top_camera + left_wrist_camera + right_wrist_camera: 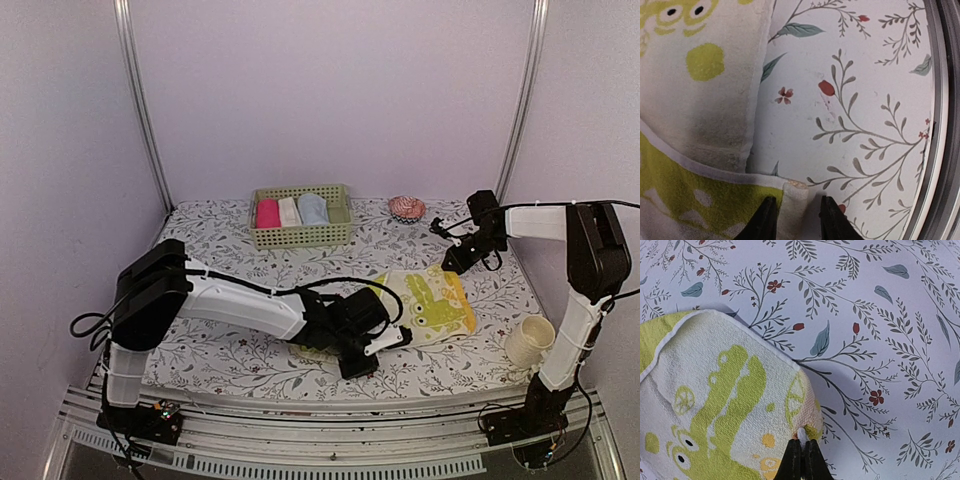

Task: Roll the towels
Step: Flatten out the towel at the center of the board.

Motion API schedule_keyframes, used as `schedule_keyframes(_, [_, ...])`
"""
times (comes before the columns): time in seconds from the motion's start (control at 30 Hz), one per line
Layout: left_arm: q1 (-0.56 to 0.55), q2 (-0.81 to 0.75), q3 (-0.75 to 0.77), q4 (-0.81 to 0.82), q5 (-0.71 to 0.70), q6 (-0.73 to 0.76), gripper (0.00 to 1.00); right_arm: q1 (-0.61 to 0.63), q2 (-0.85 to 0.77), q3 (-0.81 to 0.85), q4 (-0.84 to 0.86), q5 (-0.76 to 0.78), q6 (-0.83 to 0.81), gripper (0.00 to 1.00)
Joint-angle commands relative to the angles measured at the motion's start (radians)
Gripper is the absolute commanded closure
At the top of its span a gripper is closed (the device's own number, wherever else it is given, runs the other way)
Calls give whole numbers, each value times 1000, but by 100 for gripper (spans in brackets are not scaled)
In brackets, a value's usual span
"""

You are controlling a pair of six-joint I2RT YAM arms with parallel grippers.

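The yellow-green towel [432, 300] with pale printed shapes lies partly folded on the table at centre right. It also shows in the left wrist view [700, 100] and the right wrist view [725, 405]. My left gripper [386, 345] [797, 206] is open, low at the towel's near left corner, and that white-edged corner [795, 192] sits between the fingers. My right gripper [452, 262] [803, 446] is shut on the towel's far right corner and lifts it slightly. The light blue towel [313, 208] lies rolled in the green basket.
The green basket [300, 236] stands at the back centre and also holds a pink roll [267, 213] and a cream-white roll [289, 211]. A pink cupcake-like object [407, 208] sits at the back right. A cream cup [528, 340] stands at the front right.
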Motion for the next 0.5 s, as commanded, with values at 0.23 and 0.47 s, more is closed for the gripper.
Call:
schedule_keyframes(0.23, [9,65,-9,-53,-146,21,100,-6,36,-8,-13,-25,-9,98])
schedule_keyframes(0.47, [91,-195,-129,56,-181,-45,100,-7,4,17,-34,-59,-1,98])
